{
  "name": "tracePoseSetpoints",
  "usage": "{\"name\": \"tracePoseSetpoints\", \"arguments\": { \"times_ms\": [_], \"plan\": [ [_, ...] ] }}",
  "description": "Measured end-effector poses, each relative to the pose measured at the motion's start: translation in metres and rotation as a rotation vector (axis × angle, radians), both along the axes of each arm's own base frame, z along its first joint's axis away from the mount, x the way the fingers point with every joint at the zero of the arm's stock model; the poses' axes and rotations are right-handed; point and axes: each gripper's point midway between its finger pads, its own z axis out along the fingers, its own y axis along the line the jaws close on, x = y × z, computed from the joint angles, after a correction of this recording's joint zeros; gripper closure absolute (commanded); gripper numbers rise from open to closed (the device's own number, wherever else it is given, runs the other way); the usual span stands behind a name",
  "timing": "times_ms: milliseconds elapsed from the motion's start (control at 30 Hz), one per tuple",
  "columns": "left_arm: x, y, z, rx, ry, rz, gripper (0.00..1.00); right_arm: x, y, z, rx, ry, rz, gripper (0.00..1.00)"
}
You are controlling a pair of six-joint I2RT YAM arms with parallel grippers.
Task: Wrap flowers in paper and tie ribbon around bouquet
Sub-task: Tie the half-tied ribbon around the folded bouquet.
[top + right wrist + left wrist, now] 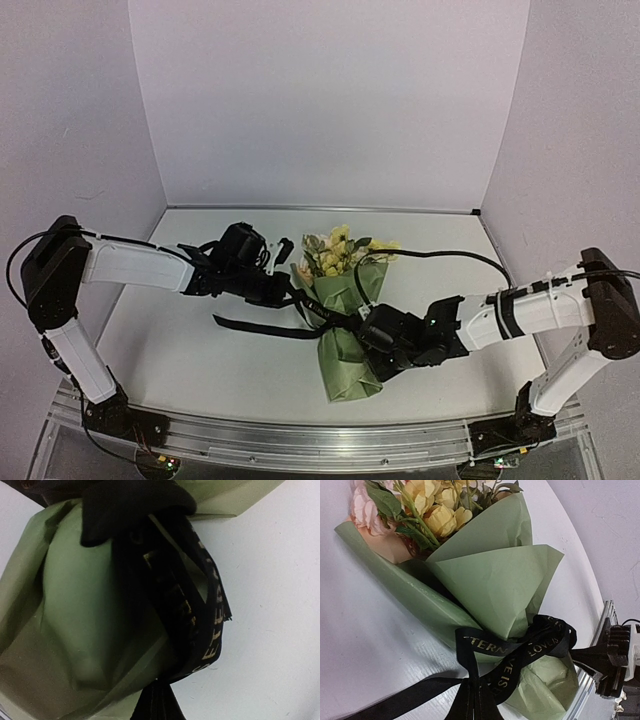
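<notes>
Bouquet lies on its side mid-table, blooms toward the far wall, narrow end toward the near edge. Flowers: yellow and cream heads plus one pink, green leaves, sticking out of the open mouth of the cone. Paper: olive face outward, folded in overlapping flaps, pinched in at the waist. Ribbon: black with pale lettering, looped around that waist; one loose tail trails left across the table.

Left gripper: just left of the waist, fingers closed; ribbon strands converge straight into it at the bottom edge of its wrist view, so it grips the ribbon. Right gripper: at the waist from the right, fingers closed, a ribbon strand likewise running into it.
</notes>
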Motion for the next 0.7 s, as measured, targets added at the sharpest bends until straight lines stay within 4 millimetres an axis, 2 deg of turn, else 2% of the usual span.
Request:
{"name": "tracePoseSetpoints", "arguments": {
  "times_ms": [100, 133, 267, 367, 467, 567, 633, 700],
  "plan": [
    [-0.002, -0.005, 0.0, -0.018, 0.012, -0.022, 0.95, 0.001, -0.014, 0.002, 0.016, 0.026, -0.013, 0.96],
    [-0.003, -0.006, 0.001, -0.024, 0.014, -0.024, 0.94, 0.0, -0.019, 0.002, 0.026, 0.039, -0.015, 0.88],
    [0.001, -0.01, 0.007, -0.055, 0.002, -0.014, 0.94, -0.003, -0.035, 0.009, 0.086, 0.088, -0.027, 0.64],
    [0.003, -0.011, 0.009, -0.069, 0.003, -0.003, 0.94, -0.004, -0.044, 0.018, 0.143, 0.12, -0.036, 0.55],
    [0.002, -0.01, 0.006, -0.072, 0.012, 0.008, 0.95, -0.002, -0.048, 0.032, 0.203, 0.128, -0.038, 0.54],
    [0.001, -0.008, 0.004, -0.066, 0.023, 0.015, 0.95, 0.004, -0.051, 0.045, 0.253, 0.118, -0.044, 0.61],
    [0.001, -0.007, 0.003, -0.063, 0.024, 0.017, 0.95, 0.01, -0.056, 0.046, 0.267, 0.123, -0.063, 0.65],
    [0.001, -0.007, 0.002, -0.058, 0.026, 0.016, 0.95, 0.017, -0.062, 0.042, 0.264, 0.142, -0.097, 0.63]
  ]
}}
